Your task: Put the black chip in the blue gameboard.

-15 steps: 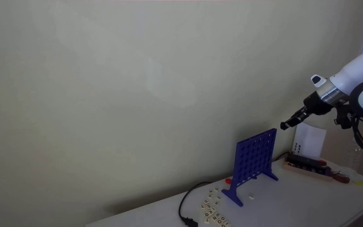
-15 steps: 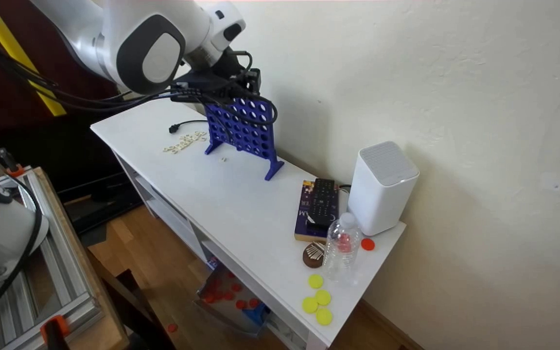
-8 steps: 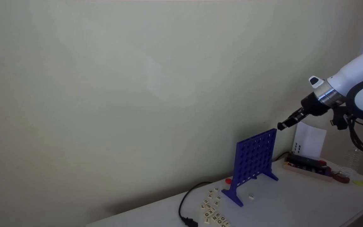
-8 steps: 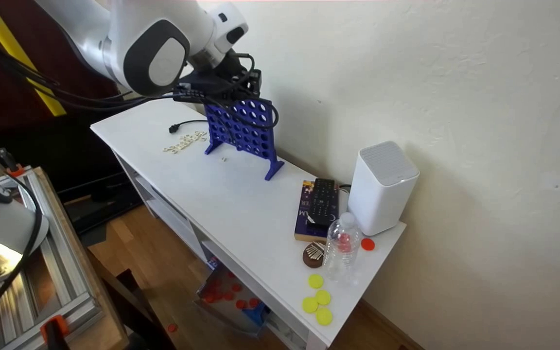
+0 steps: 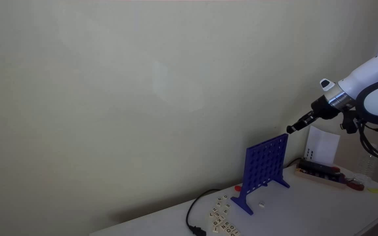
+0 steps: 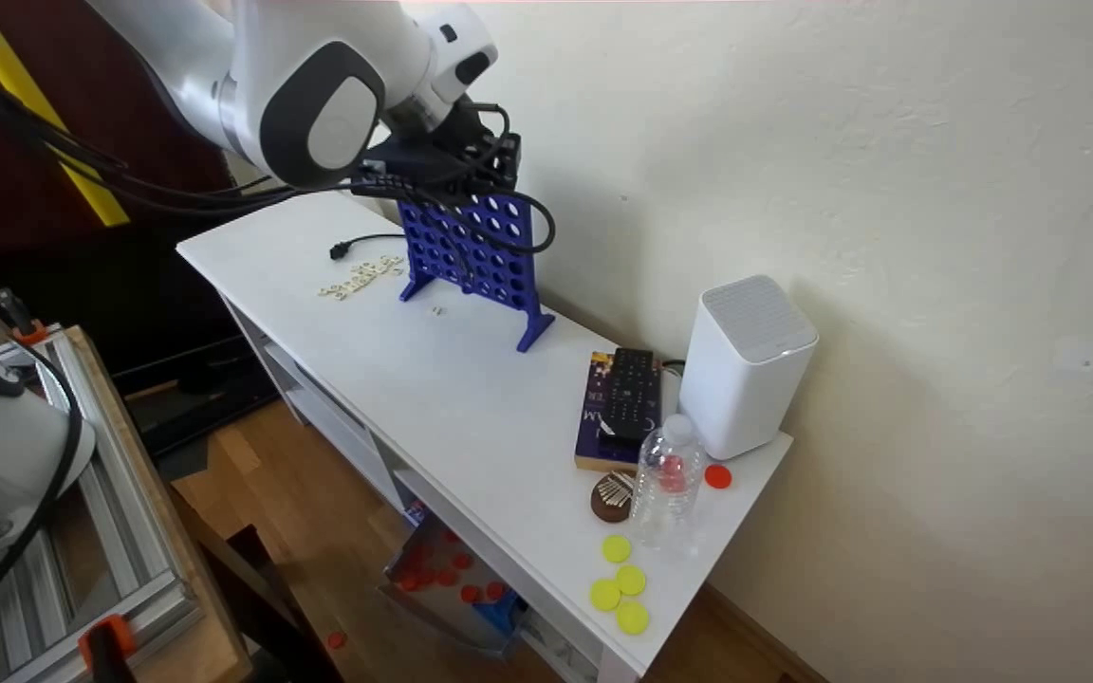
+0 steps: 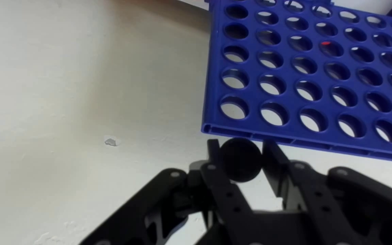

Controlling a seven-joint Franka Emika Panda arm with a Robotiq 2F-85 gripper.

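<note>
At the top edge of the blue gameboard (image 7: 322, 79), by its end slot, we see the black chip (image 7: 240, 164) grasped between the 2 fingers (image 7: 275, 163), round face showing in the wrist view. Chip is outside the board, mostly lined up with that end slot; whether it touches the rim, we can't tell. In an exterior view we get the fingers (image 5: 298, 125) just above a top corner of the board. White arm (image 6: 328, 38) shows at upper left in an exterior view, black cables (image 6: 552, 228) looping in front of the board.

Board stands upright on its feet on a white bench (image 6: 471, 408). Near 1 end of the board we have loose letter tiles (image 5: 219, 220), a red chip (image 5: 238, 188) and a black plug (image 5: 198, 231) on its cord (image 5: 187, 216); 1 separate tile (image 5: 262, 205) lies apart from the rest.

Further along the bench, in an exterior view, we note a book (image 6: 592, 427) with a black remote (image 6: 630, 391) lying on it, a white box (image 6: 746, 379) standing upright, a clear bottle (image 6: 662, 503) just beside the box, and another red chip (image 6: 717, 476) near the box's base. Brown round thing with metal strips (image 6: 611, 509) is beside the bottle. 4 yellow chips (image 6: 631, 580) lie near the end of the bench. Lower down, a clear bin (image 6: 433, 612) holds several red chips (image 6: 471, 594) plus a blue piece (image 6: 501, 612), and 1 loose red chip (image 6: 336, 640) lies on the wooden floor (image 6: 262, 474).
</note>
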